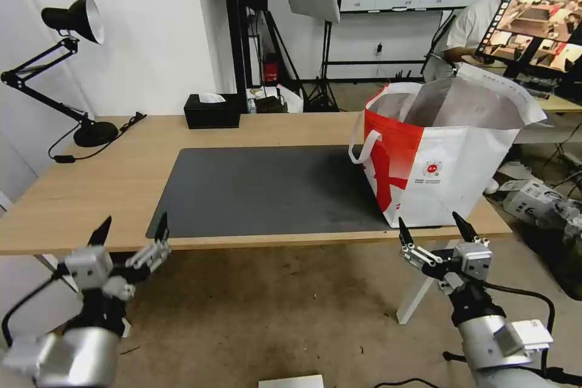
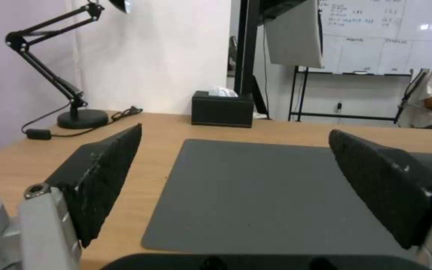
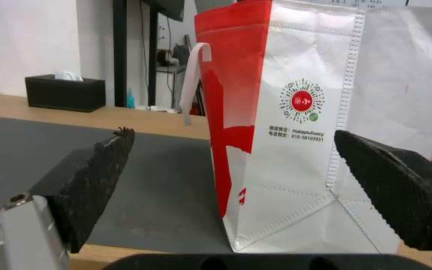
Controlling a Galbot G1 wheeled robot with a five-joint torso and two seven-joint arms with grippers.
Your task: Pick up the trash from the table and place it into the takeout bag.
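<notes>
The left gripper point(image 1: 133, 228) is held just off the near edge of the table point(image 1: 79, 194), in front of its left half, with its two black fingers point(image 2: 101, 176) spread wide apart and nothing between them. Straight ahead of this gripper the grey mat point(image 1: 267, 191) is laid flat on the wood, its near left corner lying closest to the fingertips. Beyond the mat, at the far edge of the table, a black tissue box point(image 1: 212, 112) is set, and farther out to this gripper's left a black desk lamp point(image 1: 73, 73) is seen on its round base, with its cord trailing over the wood.

The right gripper point(image 1: 433, 229) is held at the same height off the near edge, in front of the table's right end, its fingers point(image 3: 91, 180) likewise parted wide and empty. Directly ahead of it, just beyond the fingertips and not touched by them, the takeout bag point(image 1: 436, 151) is stood upright on the right end of the mat and table. Its mouth is open at the top, a white loop handle point(image 1: 359, 148) hangs from the red side that faces the left gripper, and the round red logo point(image 3: 302, 100) is turned toward the right gripper. What lies inside the bag cannot be made out
</notes>
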